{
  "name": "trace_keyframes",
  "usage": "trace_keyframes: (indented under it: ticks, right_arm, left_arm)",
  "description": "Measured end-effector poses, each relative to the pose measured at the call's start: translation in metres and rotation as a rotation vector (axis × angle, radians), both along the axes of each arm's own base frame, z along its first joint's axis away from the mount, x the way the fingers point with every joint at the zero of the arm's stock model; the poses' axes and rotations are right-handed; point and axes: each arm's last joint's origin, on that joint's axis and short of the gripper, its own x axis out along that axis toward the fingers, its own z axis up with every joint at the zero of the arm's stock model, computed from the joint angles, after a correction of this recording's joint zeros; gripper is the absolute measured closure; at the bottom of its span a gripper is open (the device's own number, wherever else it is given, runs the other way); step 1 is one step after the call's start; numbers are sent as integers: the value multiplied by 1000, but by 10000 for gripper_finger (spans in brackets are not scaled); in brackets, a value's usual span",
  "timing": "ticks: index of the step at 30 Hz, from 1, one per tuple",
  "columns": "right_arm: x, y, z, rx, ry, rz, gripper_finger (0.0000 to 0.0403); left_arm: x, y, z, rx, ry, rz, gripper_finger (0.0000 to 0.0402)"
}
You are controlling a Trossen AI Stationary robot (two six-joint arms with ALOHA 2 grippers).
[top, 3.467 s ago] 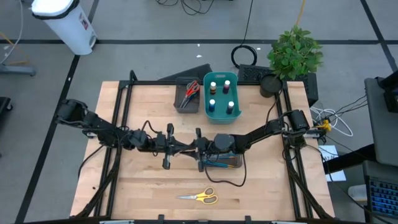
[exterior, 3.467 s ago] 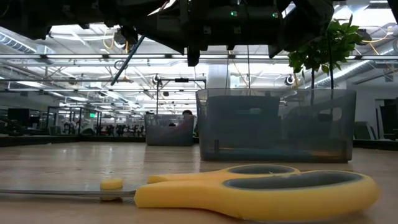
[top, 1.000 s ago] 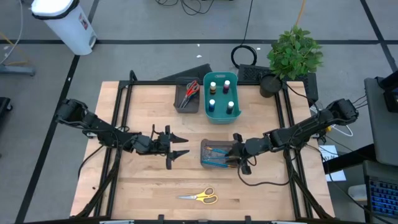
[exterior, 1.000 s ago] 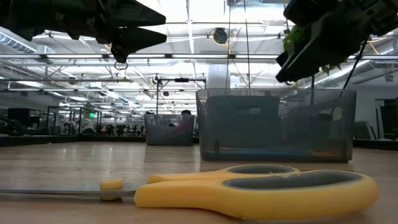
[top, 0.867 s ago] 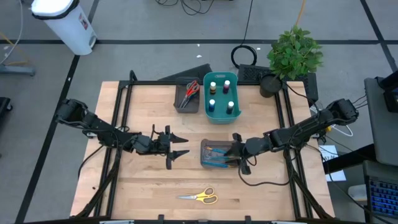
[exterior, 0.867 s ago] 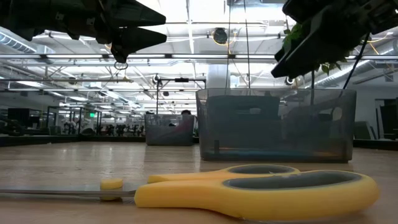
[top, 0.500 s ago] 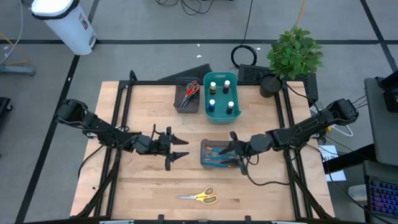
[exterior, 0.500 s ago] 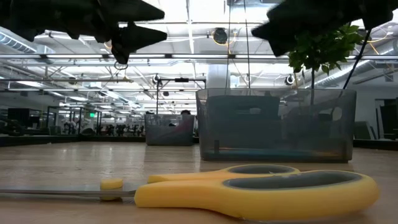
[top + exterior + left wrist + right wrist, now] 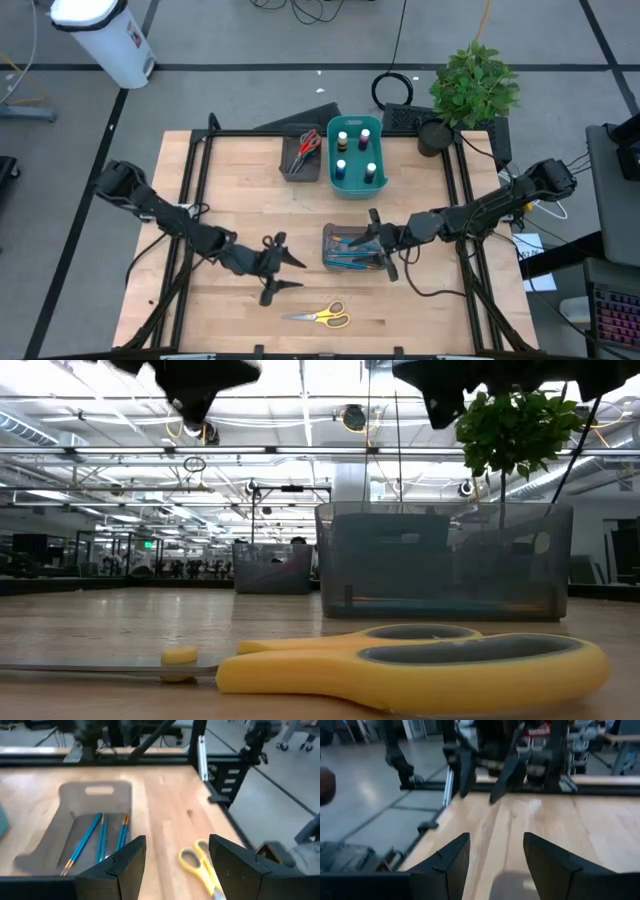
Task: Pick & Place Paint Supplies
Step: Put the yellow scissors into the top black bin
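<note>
Yellow-handled scissors (image 9: 320, 316) lie flat on the wood near the table's front edge, large in the low view (image 9: 420, 665). Thin blue-and-orange brushes (image 9: 95, 837) lie in a dark grey tray (image 9: 335, 236) at the table's middle. My left gripper (image 9: 287, 273) hangs open and empty in the air, left of that tray and just beyond the scissors (image 9: 200, 867). My right gripper (image 9: 378, 243) stands open and empty over the tray's right end. Small paint bottles (image 9: 352, 150) stand in the teal bin (image 9: 330, 165).
A second dark grey tray (image 9: 290, 168) with red scissors (image 9: 306, 145) stands left of the teal bin at the back. A potted plant (image 9: 472, 85) is at the far right corner. Black frame rails (image 9: 196, 190) run along both table sides.
My left gripper has swung toward the table's near edge, coming close to the yellow scissors, and has turned on the way. My right gripper has tipped up to about level over the brush tray. The scissors and trays have kept still.
</note>
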Motion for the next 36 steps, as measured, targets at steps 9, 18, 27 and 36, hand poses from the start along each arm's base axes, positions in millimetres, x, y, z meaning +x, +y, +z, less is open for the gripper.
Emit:
trace_keyframes:
  ticks: [9,18,27,36]
  right_arm:
    - [-2,10,3,-37,-50,43,222]
    - [-2,11,4,-56,-64,48,222]
    - [-2,11,5,-53,-73,49,228]
    - [-2,11,5,-52,-75,49,228]
  left_arm:
    - [26,-23,-16,-9,76,-119,176]
    - [20,-62,-82,132,249,-330,176]
    - [11,-75,-124,68,410,-181,177]
    - [-2,-74,-135,132,535,-76,255]
